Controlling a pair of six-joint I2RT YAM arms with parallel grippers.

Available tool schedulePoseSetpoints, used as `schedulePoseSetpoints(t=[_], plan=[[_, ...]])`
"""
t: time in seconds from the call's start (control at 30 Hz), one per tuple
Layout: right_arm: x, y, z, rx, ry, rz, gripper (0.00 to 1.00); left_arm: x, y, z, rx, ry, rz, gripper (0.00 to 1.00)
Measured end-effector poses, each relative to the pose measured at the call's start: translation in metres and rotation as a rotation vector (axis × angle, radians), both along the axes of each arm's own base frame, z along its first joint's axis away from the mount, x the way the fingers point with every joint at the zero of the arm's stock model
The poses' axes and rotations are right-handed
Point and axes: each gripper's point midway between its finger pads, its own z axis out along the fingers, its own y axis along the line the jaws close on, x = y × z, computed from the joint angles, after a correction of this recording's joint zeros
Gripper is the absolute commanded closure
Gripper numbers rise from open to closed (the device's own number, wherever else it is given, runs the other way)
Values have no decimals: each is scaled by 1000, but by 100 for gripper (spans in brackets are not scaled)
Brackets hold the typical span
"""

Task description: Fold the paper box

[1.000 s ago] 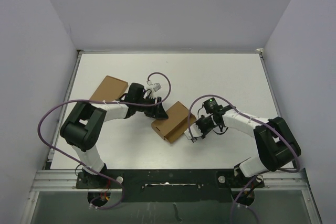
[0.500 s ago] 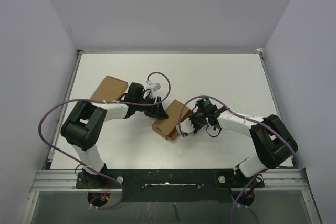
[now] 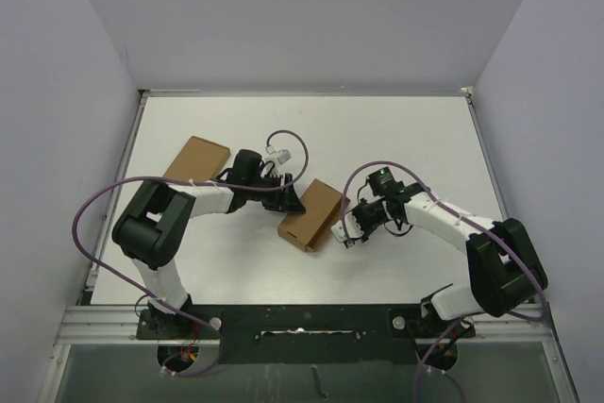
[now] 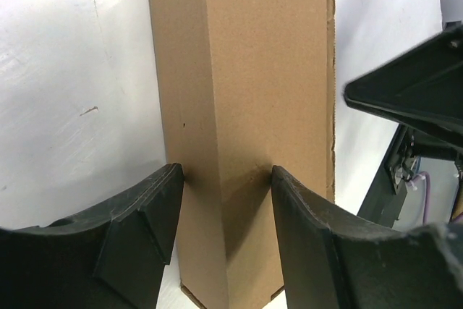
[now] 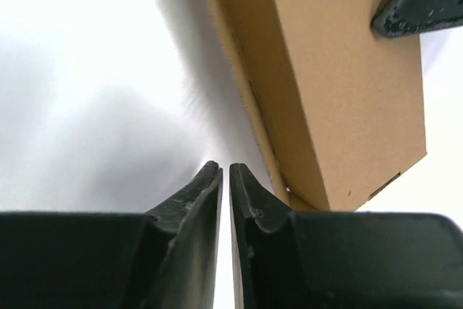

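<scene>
Looked down into a room shut in by pale grey walls (image 3: 283,16) on three sides. Found the white desk (image 3: 406,129) filling the floor of it, matte, with both arm bases bolted at its near edge. Noted a flat cardboard sheet (image 3: 195,159) towards the left edge, well apart from the work.

Found the paper box (image 3: 313,212) near the middle of the desk, lying on a broad face, already formed into a narrow carton, with the long axis slanting from near-left to far-right.

Saw the left hand (image 3: 291,202) reaching in from the left edge and pressing on the box's left long edge, with one finger (image 4: 141,222) on the broad top face. Saw the right hand (image 3: 343,233) just beside the box's right long edge, towards the near end, with fingers (image 5: 192,204) all but closed, only a slit between them and nothing in it. Could not tell whether touching the cardboard. Placed the box ahead and to the right in that hand's own view.

Judged the left hand the holder and the right the freer one for working the near end. Could not tell whether the end flaps were tucked in.
</scene>
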Motion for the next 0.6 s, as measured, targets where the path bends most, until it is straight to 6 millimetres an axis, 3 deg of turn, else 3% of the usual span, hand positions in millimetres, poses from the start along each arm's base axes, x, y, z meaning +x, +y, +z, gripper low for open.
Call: schedulePoseSetpoints(t=[0.07,0.17,0.3,0.47,0.6], plan=[[-14,-4,11,35,21,64,86,0,0,0,0,10,11,50],[-44,-3,17,78,85,167,99,1,0,0,1,16,18,50],[-76,10,16,97,157,268,100,1,0,0,0,27,29,50],[-93,34,4,66,171,326,100,2,0,0,2,33,41,51],[-92,46,-10,13,142,316,100,3,0,0,3,36,45,51]])
